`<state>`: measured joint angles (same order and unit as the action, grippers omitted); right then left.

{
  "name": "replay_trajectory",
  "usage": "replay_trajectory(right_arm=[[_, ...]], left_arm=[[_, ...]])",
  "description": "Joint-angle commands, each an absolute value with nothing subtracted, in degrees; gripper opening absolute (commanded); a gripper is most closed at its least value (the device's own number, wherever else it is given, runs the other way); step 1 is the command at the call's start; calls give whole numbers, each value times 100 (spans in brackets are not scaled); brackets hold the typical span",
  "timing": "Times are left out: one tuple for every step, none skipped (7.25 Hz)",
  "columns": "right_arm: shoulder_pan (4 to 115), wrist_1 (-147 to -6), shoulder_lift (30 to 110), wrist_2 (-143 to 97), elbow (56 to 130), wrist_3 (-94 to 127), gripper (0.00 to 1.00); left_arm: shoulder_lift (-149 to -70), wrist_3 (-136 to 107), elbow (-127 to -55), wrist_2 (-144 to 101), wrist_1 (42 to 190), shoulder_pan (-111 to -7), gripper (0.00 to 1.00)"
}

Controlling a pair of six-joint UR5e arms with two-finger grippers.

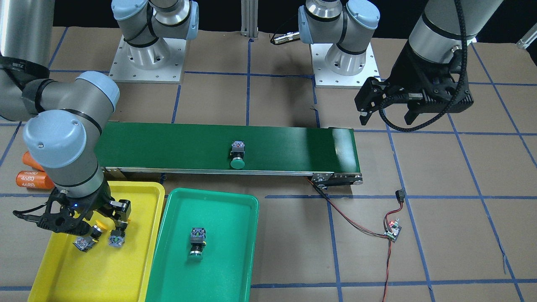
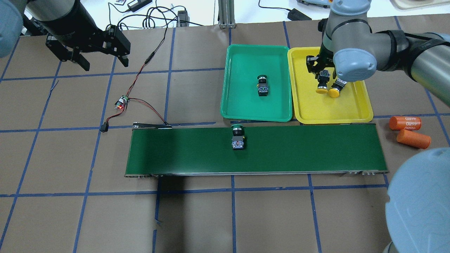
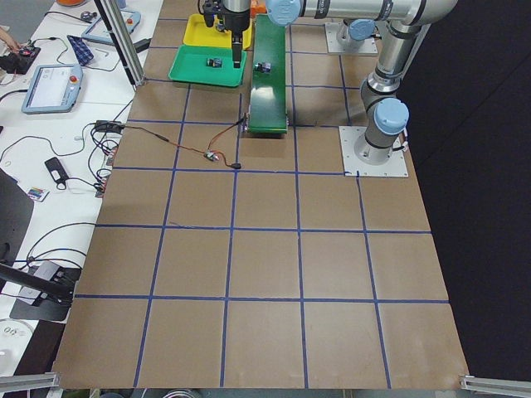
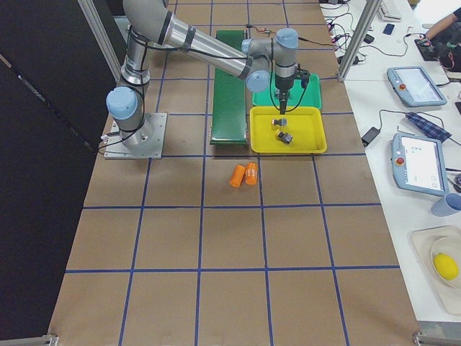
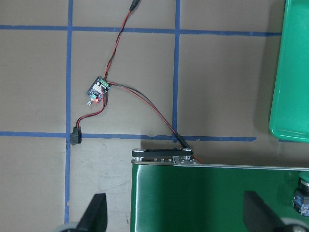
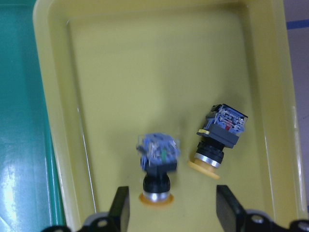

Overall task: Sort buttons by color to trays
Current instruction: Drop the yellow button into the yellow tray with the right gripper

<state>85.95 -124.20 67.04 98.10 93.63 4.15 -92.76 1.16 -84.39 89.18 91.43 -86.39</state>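
Note:
My right gripper (image 6: 173, 212) is open low over the yellow tray (image 2: 351, 109). One yellow-capped button lies in that tray, and another is dropping into it: the falling one (image 6: 157, 162) shows blurred between my spread fingers, free of both, and the other (image 6: 219, 140) lies just beside it. A green-capped button (image 2: 262, 85) lies in the green tray (image 2: 246, 109). Another green-capped button (image 2: 238, 137) lies on the dark-green conveyor belt (image 2: 299, 151) near its middle. My left gripper (image 2: 92, 56) is open and empty, high over the bare table beyond the belt's left end.
Two orange cylinders (image 2: 405, 123) lie on the table off the belt's right end. A small circuit board (image 2: 121, 102) with red and black wires lies near the belt's left end. The two trays stand side by side against the belt's far edge.

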Motion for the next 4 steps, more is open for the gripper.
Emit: replay_trajectory(right_arm=[[8709, -11607, 7379, 9809, 9404, 413, 100], [8884, -10888, 7783, 9817, 9422, 474, 100], [9121, -10150, 8387, 9783, 9422, 553, 100], [9306, -10073, 8481, 9460, 9474, 676, 100]], left_arm=[[-9097, 114, -8394, 8983, 9387, -8684, 100], [-9279, 106, -8454, 9078, 9369, -8684, 100], [-9307, 175, -8472, 9123, 9395, -8701, 100], [-9290, 167, -8325, 9088, 9326, -8701, 100]])
